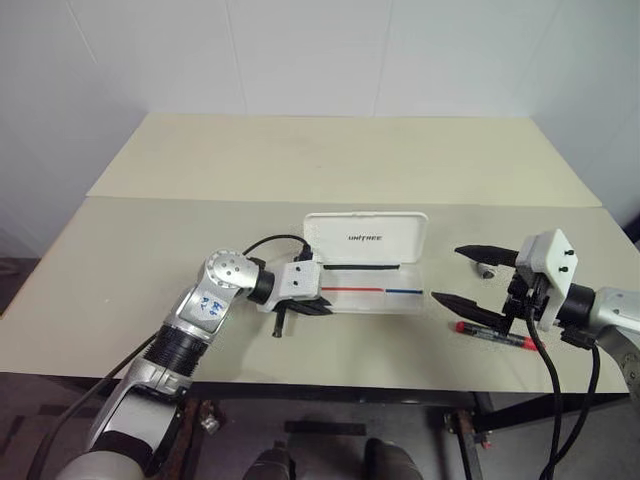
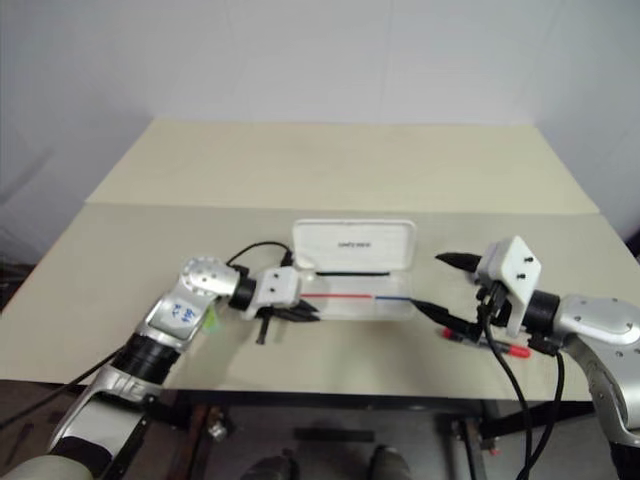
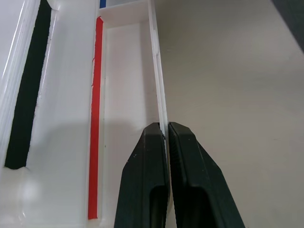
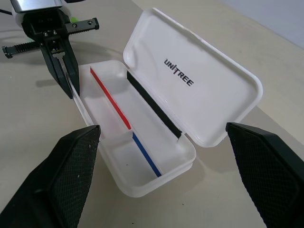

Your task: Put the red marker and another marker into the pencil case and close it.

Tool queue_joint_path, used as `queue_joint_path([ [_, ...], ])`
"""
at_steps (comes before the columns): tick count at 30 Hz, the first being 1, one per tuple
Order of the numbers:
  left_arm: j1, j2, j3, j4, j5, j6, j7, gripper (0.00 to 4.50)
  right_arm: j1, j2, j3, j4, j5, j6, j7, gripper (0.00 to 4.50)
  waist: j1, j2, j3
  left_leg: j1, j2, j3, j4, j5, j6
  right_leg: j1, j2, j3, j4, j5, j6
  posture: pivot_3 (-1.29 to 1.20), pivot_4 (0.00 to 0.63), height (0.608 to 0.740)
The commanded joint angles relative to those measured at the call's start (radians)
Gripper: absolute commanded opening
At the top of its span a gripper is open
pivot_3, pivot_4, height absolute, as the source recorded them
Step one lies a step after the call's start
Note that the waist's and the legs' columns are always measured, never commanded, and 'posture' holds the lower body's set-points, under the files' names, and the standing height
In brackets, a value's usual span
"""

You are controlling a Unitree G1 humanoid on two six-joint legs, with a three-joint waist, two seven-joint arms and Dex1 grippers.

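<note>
Pencil case [image 1: 372, 288]: open near the middle of the bench [image 1: 300, 170], lid standing up at its 12 o'clock edge, dark lettering on the lid's inner face; the tray shows a red-and-blue stripe and looks empty.
Left pincer [image 1: 322, 305]: at the case's 9 o'clock end, black fingers [image 3: 147, 190] pressed together on the thin white front wall of the tray; the wrist view shows the wall's edge caught between them.
Right pincer [image 1: 470, 275]: spread wide, nothing between the fingers, hanging above the bench at 3 o'clock of the case, tips pointing toward it.
Red marker [image 1: 495, 334]: lying flat on the bench at about 4 o'clock of the case, under the right pincer's arm, partly hidden by it.
Small grey bit [image 1: 486, 269]: on the bench just beside the case's 3 o'clock end.
Green object [image 4: 74, 19]: a sliver seen behind the left pincer; what it is I cannot tell.
</note>
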Motion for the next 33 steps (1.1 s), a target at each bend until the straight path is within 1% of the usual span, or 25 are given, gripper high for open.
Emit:
queue_joint_path([
  [1, -0.041, -0.019, -0.014, 0.035, -0.002, -0.049, 0.013, 0.02, 0.0, -0.002, -0.037, -0.045, 0.022, 0.003, -0.018, 4.5, 0.0, 0.0, 0.0, 0.0, 0.0, 0.0, 0.0, 0.0, 0.0, 0.0, 0.0, 0.0, 0.0, 0.0, 0.0, 0.0, 0.15, 0.74],
  [3, -0.048, -0.03, -0.023, 0.05, 0.002, -0.056, 0.022, 0.02, -0.001, 0.0, -0.035, -0.047, 0.022, 0.005, -0.023, 4.5, 0.0, 0.0, 0.0, 0.0, 0.0, 0.0, 0.0, 0.0, 0.0, 0.0, 0.0, 0.0, -0.001, 0.0, 0.0, 0.0, 0.15, 0.74],
  [6, -0.047, -0.044, -0.031, 0.049, -0.005, -0.054, 0.02, 0.78, -0.006, 0.003, -0.028, -0.05, 0.024, 0.006, -0.031, 4.5, -0.001, 0.0, 0.0, 0.0, 0.0, 0.0, -0.001, 0.0, 0.0, 0.0, 0.0, 0.0, -0.001, 0.0, 0.0, 0.0, 0.15, 0.74],
  [10, -0.047, -0.045, -0.038, 0.048, -0.001, -0.071, 0.021, 2.01, -0.018, 0.01, -0.016, -0.047, 0.021, 0.006, -0.037, 4.5, 0.0, 0.0, 0.0, 0.0, 0.0, 0.0, -0.001, 0.0, 0.0, 0.0, 0.0, 0.0, -0.001, 0.0, 0.0, 0.0, 0.15, 0.74],
  [16, -0.048, -0.026, -0.031, 0.005, -0.015, -0.06, 0.008, 2.01, -0.03, 0.02, -0.001, -0.035, 0.012, -0.001, -0.038, 4.5, -0.001, 0.0, 0.0, 0.0, 0.0, 0.0, -0.001, 0.0, 0.0, 0.0, 0.0, 0.0, -0.003, 0.0, 0.0, 0.0, 0.15, 0.74],
  [20, -0.017, 0.006, -0.02, -0.071, -0.051, -0.026, -0.025, 2.01, -0.038, 0.025, 0.009, -0.022, 0.008, -0.011, -0.034, 4.5, -0.001, 0.0, 0.0, 0.0, 0.0, 0.0, -0.001, 0.0, 0.0, 0.0, 0.0, 0.0, -0.003, 0.0, 0.0, 0.0, 0.15, 0.74],
  [22, 0.0, 0.026, -0.02, -0.091, -0.06, -0.018, -0.033, 2.36, -0.044, 0.027, 0.014, -0.017, 0.007, -0.015, -0.032, 4.5, -0.002, 0.0, 0.0, 0.0, 0.0, 0.0, -0.001, 0.0, 0.0, 0.0, 0.0, 0.0, -0.004, 0.0, 0.0, 0.0, 0.15, 0.74],
  [23, 0.006, 0.033, -0.02, -0.097, -0.064, -0.019, -0.035, 2.63, -0.046, 0.027, 0.016, -0.013, 0.006, -0.017, -0.031, 4.5, -0.002, 0.0, 0.0, 0.0, 0.0, 0.001, -0.001, 0.0, 0.0, 0.0, 0.0, 0.0, -0.004, 0.0, 0.0, 0.0, 0.15, 0.74],
  [26, 0.02, 0.042, -0.011, -0.111, -0.082, -0.029, -0.033, 3.57, -0.053, 0.029, 0.023, -0.005, 0.004, -0.023, -0.027, 4.5, -0.001, 0.0, 0.0, 0.0, 0.0, 0.0, -0.001, 0.0, 0.0, 0.0, 0.0, 0.0, -0.003, 0.0, 0.0, 0.0, 0.15, 0.74],
  [28, 0.03, 0.046, 0.01, -0.129, -0.118, -0.057, -0.037, 4.25, -0.059, 0.028, 0.026, 0.003, 0.003, -0.028, -0.021, 4.5, -0.001, 0.0, 0.0, 0.0, 0.0, 0.0, -0.001, 0.0, 0.0, 0.0, 0.0, 0.0, -0.003, 0.0, 0.0, 0.0, 0.15, 0.74],
  [29, 0.032, 0.047, 0.028, -0.138, -0.142, -0.051, -0.038, 4.43, -0.061, 0.027, 0.027, 0.008, 0.002, -0.03, -0.017, 4.5, -0.001, 0.0, 0.0, 0.0, 0.0, 0.0, -0.001, 0.0, 0.0, 0.0, 0.0, 0.0, -0.003, 0.0, 0.0, 0.0, 0.15, 0.74],
  [33, 0.03, 0.069, 0.095, -0.152, -0.214, -0.03, -0.046, 4.43, -0.063, 0.018, 0.025, 0.032, -0.001, -0.037, 0.004, 4.5, -0.001, 0.0, 0.0, 0.0, 0.0, 0.0, -0.002, 0.0, 0.0, 0.0, 0.0, 0.0, -0.004, 0.0, 0.0, 0.0, 0.15, 0.74],
])
